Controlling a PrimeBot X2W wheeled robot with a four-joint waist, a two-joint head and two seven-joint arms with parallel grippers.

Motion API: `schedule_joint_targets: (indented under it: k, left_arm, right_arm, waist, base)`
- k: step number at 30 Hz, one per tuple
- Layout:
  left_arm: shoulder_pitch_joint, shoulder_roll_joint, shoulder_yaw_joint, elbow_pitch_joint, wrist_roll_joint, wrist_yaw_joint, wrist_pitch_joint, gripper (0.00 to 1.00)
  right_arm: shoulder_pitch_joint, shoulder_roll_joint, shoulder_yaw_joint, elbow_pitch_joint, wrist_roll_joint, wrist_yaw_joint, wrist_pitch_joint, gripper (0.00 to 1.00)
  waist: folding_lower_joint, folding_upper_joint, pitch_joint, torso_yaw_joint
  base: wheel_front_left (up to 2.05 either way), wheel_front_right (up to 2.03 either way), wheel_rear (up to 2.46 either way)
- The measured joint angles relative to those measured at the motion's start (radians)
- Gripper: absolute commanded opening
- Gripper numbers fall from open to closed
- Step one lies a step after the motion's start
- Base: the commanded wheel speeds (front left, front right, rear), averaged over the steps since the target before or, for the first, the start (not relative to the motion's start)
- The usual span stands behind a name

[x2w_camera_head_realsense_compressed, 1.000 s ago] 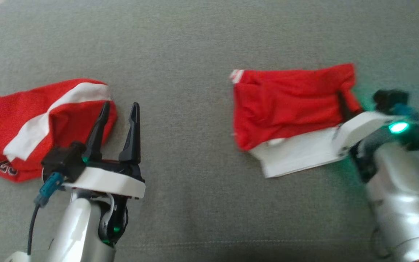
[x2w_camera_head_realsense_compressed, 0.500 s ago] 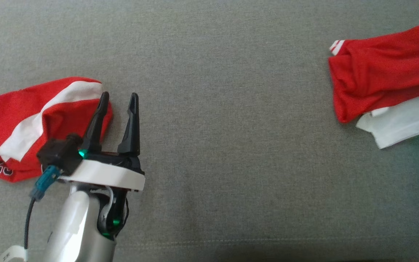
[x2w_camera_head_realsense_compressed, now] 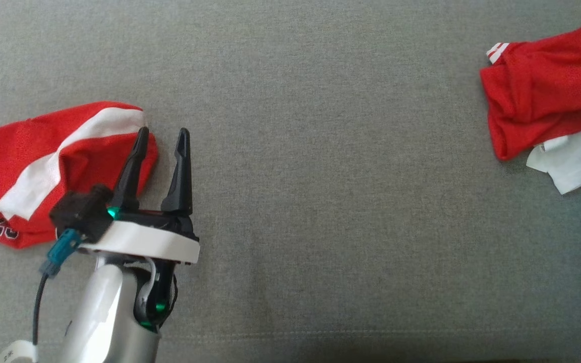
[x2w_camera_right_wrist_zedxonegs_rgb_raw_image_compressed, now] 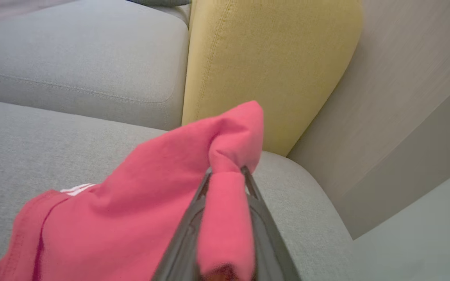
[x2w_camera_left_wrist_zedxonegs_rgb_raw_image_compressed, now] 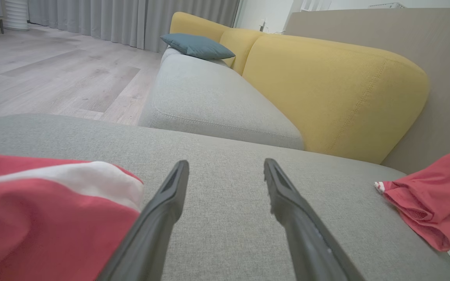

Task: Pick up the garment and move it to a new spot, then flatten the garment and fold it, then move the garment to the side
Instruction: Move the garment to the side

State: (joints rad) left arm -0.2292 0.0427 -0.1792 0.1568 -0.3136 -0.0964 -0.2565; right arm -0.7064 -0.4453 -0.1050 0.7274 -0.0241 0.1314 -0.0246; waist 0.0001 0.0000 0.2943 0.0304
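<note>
A folded red and white garment (x2w_camera_head_realsense_compressed: 547, 101) lies at the far right of the grey cushion (x2w_camera_head_realsense_compressed: 321, 176), running off the head view's right edge. In the right wrist view my right gripper (x2w_camera_right_wrist_zedxonegs_rgb_raw_image_compressed: 227, 173) is shut on a bunched red fold of that garment (x2w_camera_right_wrist_zedxonegs_rgb_raw_image_compressed: 131, 203), lifting its edge. The same garment (x2w_camera_left_wrist_zedxonegs_rgb_raw_image_compressed: 432, 199) appears at the right in the left wrist view. My left gripper (x2w_camera_head_realsense_compressed: 162, 136) stands open at the lower left, fingers apart over bare cushion, nothing between them (x2w_camera_left_wrist_zedxonegs_rgb_raw_image_compressed: 225, 168).
A second red garment with a white stripe (x2w_camera_head_realsense_compressed: 43, 166) lies crumpled at the far left, touching my left gripper's outer finger. Yellow back cushions (x2w_camera_left_wrist_zedxonegs_rgb_raw_image_compressed: 326, 86) and a blue pillow (x2w_camera_left_wrist_zedxonegs_rgb_raw_image_compressed: 197, 46) sit beyond. A beige wall panel (x2w_camera_right_wrist_zedxonegs_rgb_raw_image_compressed: 404, 97) stands behind the cushion's right end.
The folded garment has travelled from the middle right to the far right edge, pulled by the right gripper, whose arm has left the head view. The left gripper has stayed put.
</note>
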Motion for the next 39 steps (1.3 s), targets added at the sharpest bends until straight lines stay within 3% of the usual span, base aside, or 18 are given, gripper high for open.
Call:
schedule_joint_targets:
  k: [1, 11, 18, 24, 25, 29, 34, 39]
  left_arm:
    - [0.0, 0.0, 0.0, 0.0, 0.0, 0.0, 0.0, 1.0]
    - [-0.001, 0.0, 0.0, 0.012, -0.008, 0.001, 0.0, 1.0]
    - [0.019, -0.001, 0.02, 0.012, -0.028, 0.013, 0.0, 1.0]
    - [0.085, 0.0, 0.033, 0.004, -0.044, 0.018, 0.0, 1.0]
    - [0.111, 0.0, 0.032, -0.005, -0.044, 0.018, 0.0, 1.0]
    - [0.187, 0.0, 0.036, -0.025, -0.045, 0.028, 0.0, 1.0]
    - [0.249, 0.0, 0.034, -0.028, -0.107, 0.025, 0.0, 1.0]
    - [0.267, 0.001, 0.033, -0.035, -0.091, 0.016, 0.0, 1.0]
  right_arm:
    - [0.0, 0.007, 0.001, -0.004, 0.013, 0.0, 0.001, 1.0]
    - [0.007, 0.038, 0.096, -0.102, 0.097, 0.0, -0.034, 1.0]
    - [0.092, 0.161, 0.195, -0.16, 0.137, 0.0, -0.069, 1.0]
    - [0.205, 0.261, 0.181, -0.217, 0.157, 0.0, -0.128, 1.0]
    - [0.266, 0.306, 0.167, -0.239, 0.157, 0.0, -0.148, 1.0]
    - [0.398, 0.372, 0.16, -0.279, 0.155, 0.0, -0.177, 1.0]
    - [0.512, 0.385, 0.133, -0.332, 0.174, 0.0, -0.202, 1.0]
    - [0.609, 0.392, 0.165, -0.38, 0.238, 0.0, -0.216, 1.0]
  waist:
    - [0.0, 0.0, -0.002, -0.001]
    - [0.0, 0.0, -0.046, -0.009]
    - [0.0, 0.0, -0.13, -0.017]
    - [0.0, 0.0, -0.217, -0.018]
    - [-0.0001, 0.0, -0.246, -0.018]
    - [-0.0001, 0.0, -0.293, -0.025]
    - [-0.0001, 0.0001, -0.318, -0.038]
    - [-0.0001, 0.0, -0.328, -0.047]
  base:
    - [0.0, 0.0, 0.0]
    - [0.0, 0.0, 0.0]
    - [0.0, 0.0, 0.0]
    - [0.0, 0.0, 0.0]
    - [0.0, 0.0, 0.0]
    - [0.0, 0.0, 0.0]
    - [0.0, 0.0, 0.0]
    - [0.0, 0.0, 0.0]
